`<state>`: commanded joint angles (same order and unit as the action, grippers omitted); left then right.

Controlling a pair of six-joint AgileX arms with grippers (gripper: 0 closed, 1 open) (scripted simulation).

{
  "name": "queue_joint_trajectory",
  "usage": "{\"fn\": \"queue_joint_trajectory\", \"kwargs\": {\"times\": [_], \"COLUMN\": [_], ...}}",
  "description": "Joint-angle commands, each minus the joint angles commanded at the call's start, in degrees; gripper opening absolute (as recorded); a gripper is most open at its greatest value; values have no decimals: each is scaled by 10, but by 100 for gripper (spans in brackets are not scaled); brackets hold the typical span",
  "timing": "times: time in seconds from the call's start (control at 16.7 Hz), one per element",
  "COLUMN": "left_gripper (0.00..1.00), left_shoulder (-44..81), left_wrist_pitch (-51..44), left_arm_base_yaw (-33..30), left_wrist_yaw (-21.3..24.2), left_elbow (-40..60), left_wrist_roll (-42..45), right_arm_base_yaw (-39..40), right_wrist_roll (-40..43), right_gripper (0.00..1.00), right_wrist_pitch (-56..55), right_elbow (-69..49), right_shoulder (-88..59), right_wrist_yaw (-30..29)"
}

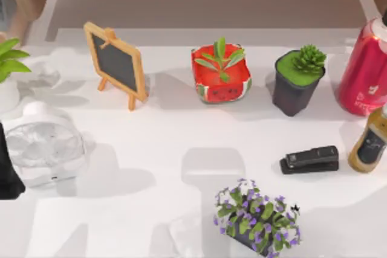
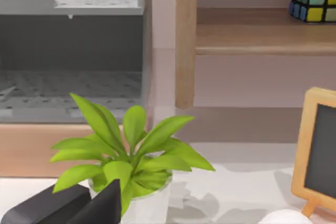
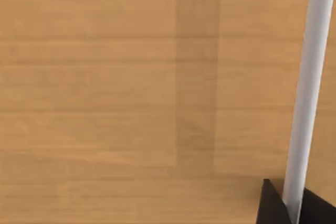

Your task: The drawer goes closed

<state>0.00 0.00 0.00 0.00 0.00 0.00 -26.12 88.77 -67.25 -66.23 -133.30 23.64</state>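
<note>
Seemingly we are at the push itself: a wood panel (image 3: 105, 87), which we take for the drawer front, stands right before the right wrist camera, crossed by a white bar (image 3: 310, 77). The right gripper (image 3: 295, 208) straddles that bar, clamped or not we cannot tell. Next comes a straight inward push, while the left arm (image 1: 9, 176) idles at the top view's left edge.

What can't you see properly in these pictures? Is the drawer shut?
- Drawer: no view lets me tell it open from shut; the right wrist view sits close against a wood panel with a white bar.
- Red bottle: cut by the top view's right edge.
- Left gripper: cut by the left wrist view's edge, dark fingers partly seen.
</note>
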Motion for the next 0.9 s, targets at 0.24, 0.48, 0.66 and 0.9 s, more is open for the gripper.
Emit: {"fn": "queue_joint_trajectory", "kwargs": {"times": [0.24, 0.48, 0.66, 0.9], "left_gripper": [100, 100, 100, 100], "left_shoulder": [0, 0, 0, 0], "left_wrist_pitch": [0, 0, 0, 0], "left_arm_base_yaw": [0, 0, 0, 0], "left_wrist_yaw": [0, 0, 0, 0], "left_elbow": [0, 0, 0, 0], "left_wrist_roll": [0, 0, 0, 0], "right_arm_base_yaw": [13, 13, 13, 13], "right_wrist_roll": [1, 1, 1, 1], "right_gripper": [0, 0, 23, 53], "right_wrist_pitch": [34, 35, 35, 35], "right_elbow": [-56, -57, -57, -57], "right_shoulder": [-26, -26, -26, -26], "right_wrist_yaw": [-14, -14, -14, -14]}}
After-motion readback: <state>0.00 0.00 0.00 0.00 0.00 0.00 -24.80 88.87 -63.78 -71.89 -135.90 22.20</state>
